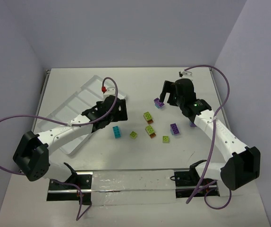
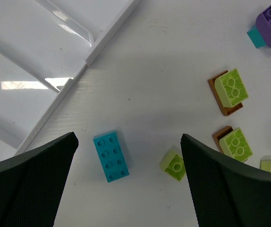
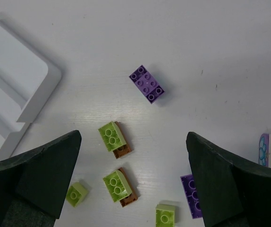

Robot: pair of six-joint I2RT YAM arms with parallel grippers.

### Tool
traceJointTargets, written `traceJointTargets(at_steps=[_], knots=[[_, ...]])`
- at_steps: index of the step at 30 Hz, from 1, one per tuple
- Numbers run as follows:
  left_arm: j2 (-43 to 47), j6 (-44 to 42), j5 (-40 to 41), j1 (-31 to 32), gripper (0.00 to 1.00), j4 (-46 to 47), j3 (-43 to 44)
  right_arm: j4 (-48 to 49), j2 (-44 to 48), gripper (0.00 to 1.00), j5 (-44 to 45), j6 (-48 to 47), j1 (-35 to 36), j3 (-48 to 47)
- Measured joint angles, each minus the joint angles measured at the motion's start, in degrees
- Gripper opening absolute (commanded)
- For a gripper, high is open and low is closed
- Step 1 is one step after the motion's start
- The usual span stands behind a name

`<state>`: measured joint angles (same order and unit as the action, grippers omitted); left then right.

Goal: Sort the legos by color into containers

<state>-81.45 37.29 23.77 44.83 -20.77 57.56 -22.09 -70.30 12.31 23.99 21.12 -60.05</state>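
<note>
White table point(image 1: 140, 78) has legos point(image 1: 149, 128) scattered right of the tray point(image 1: 79, 97), left gripper point(image 2: 128, 137) and right gripper point(image 3: 133, 136) both gaping empty, so I'd square the left across the teal brick point(image 2: 112, 156) before descending

The white tray point(image 1: 85, 92) fills the left of the counter point(image 1: 140, 80). The left arm point(image 1: 64, 132) lies across its near compartments and blocks them from above, while the far compartments stand open. Just right of the tray lies a teal brick point(image 2: 112, 156) with bare counter all round it, between the wide-spread fingers of the left tool point(image 2: 128, 142). Farther right of the tray, the lime and brown bricks point(image 1: 149, 124) crowd together with only narrow gaps. Beyond them a purple brick point(image 3: 148, 84) has open counter on every side, near the wide-spread right tool point(image 3: 133, 137).
</note>
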Motion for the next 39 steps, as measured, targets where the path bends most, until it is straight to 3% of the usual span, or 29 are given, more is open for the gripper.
traceJointTargets(at_steps=[17, 32, 37, 39], knots=[[-3.7, 10.0, 2.3, 2.1, 0.94, 0.0, -3.1, 2.3, 3.5, 1.0, -2.2, 0.1, 0.0, 3.1], [-12.1, 17.6, 6.5, 3.8, 0.8, -0.5, -6.4, 3.7, 4.3, 1.0, -4.0, 1.0, 0.0, 3.5], [-13.6, 18.5, 7.0, 3.9, 0.69, -0.6, -6.8, 3.6, 4.3, 1.0, -3.9, 1.6, 0.0, 3.5], [-13.8, 18.7, 7.6, 4.0, 0.59, -0.7, -6.8, 3.6, 4.2, 1.0, -3.9, 1.8, 0.0, 3.5]])
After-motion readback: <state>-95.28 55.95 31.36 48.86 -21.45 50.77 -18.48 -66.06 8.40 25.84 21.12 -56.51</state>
